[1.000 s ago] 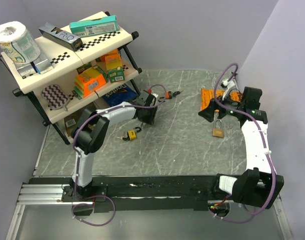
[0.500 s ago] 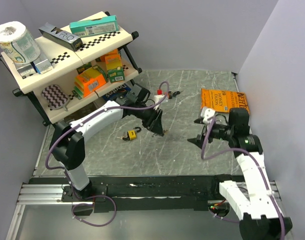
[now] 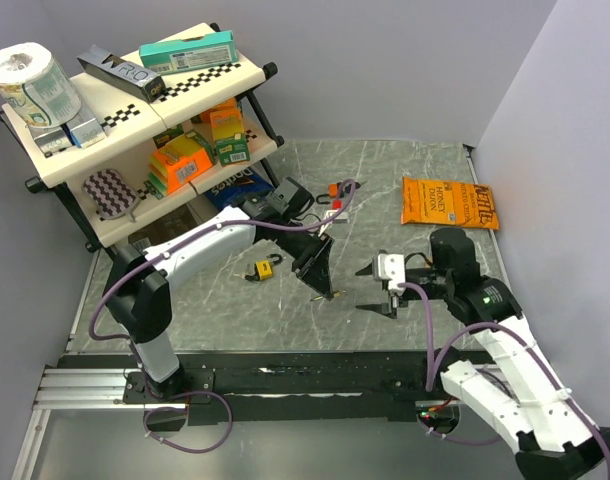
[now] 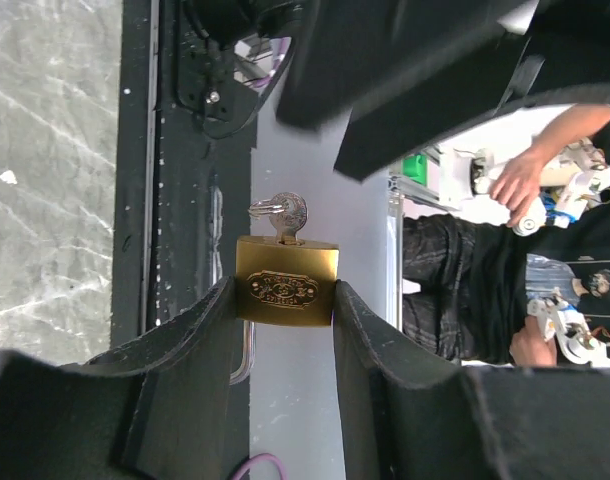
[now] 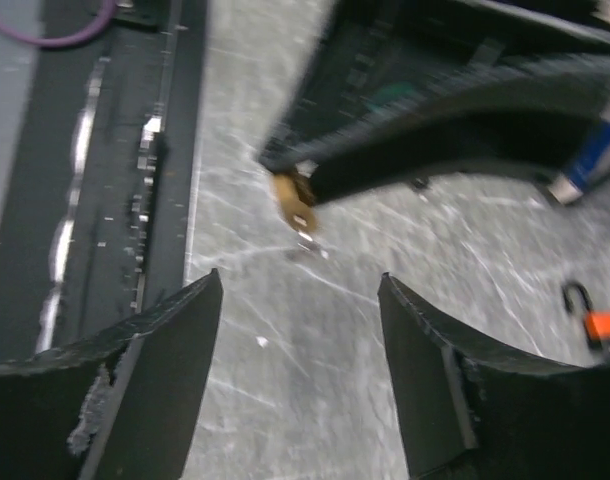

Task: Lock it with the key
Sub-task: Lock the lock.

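Currently the brass padlock (image 4: 286,285) is clamped by its narrow edges in the left gripper (image 3: 325,282) and held above the marble table (image 3: 405,170). A key (image 4: 280,212) is seated in its exposed end, which is pointed toward the right gripper (image 3: 371,288). The right jaws are spread, with nothing between them, just short of the key. A second small padlock (image 3: 260,270) is seen lying on the table near the left arm.

Walls (image 3: 385,60): plain, pale lavender-grey, meeting in a corner at far right.
Table (image 3: 385,190): grey marble-pattern top, evenly lit.
Shelf (image 3: 235,72): cream tiers, black frame, checkered front edges, standing far left.
Rail (image 3: 315,372): black, along the near edge.
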`<state>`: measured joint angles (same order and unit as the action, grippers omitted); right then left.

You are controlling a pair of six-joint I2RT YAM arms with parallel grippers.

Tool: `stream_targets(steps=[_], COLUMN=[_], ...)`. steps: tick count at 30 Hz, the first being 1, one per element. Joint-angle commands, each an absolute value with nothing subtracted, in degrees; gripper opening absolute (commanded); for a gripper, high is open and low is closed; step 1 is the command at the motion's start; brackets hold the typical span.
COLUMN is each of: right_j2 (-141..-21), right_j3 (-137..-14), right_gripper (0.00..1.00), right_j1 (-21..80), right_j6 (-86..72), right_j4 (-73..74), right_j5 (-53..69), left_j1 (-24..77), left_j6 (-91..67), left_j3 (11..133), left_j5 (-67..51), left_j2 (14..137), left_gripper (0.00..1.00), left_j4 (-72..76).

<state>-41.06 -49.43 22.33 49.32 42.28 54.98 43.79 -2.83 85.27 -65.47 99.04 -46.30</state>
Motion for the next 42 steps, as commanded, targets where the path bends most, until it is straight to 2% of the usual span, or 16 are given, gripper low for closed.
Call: stream_targets(steps=[1,11,19,34,36,37,38,39,41,42], right_j2=[-41.04,-44.21,-45.17,-45.53,-45.62,-45.62,-45.7,-45.62,-45.44,-45.35], right_j3=[-51.15,-51.15,-49.75,-48.34,-48.43,-48.69,-48.78,-48.95,-49.22,-49.22], right_gripper=[0.7,0.66,0.57,0.41,0.32,0.16,0.06,0.0,0.0,0.0], right_j1=[28.28,32.51,34.98,37.26,37.35,37.53,37.44,37.53,37.44,37.35], right_j6=[48.35,44.74,41.66,45.09,45.17,45.09,44.83,44.39,43.42,42.63], right_j4=[40.0,34.99,30.24,30.94,30.94,31.02,30.94,30.85,30.5,30.5], right_j5=[53.27,51.33,50.71,48.52,48.25,48.25,48.34,48.34,48.08,47.73], left_j1=[43.77,45.0,45.44,45.44,45.44,45.44,45.44,45.44,45.35,44.83], left_j6=[-3.43,-5.54,-7.12,-6.33,-7.2,-7.47,-7.47,-7.38,-6.68,-6.51], left_j3=[88.07,88.07,87.63,88.86,89.03,89.03,89.03,89.03,88.68,88.33], left_j5=[-71.01,-71.37,-71.1,-72.68,-73.3,-73.56,-73.74,-73.57,-72.34,-72.07], left_j2=[97.91,98.09,98.35,99.32,99.4,99.4,99.4,99.4,99.06,98.79], left_gripper=[0.01,0.01,0.01,0.01,0.01,0.01,0.01,0.1,0.27,0.45], left_j4=[-46.14,-44.56,-43.07,-45.18,-44.65,-44.39,-44.38,-44.47,-45.44,-45.53])
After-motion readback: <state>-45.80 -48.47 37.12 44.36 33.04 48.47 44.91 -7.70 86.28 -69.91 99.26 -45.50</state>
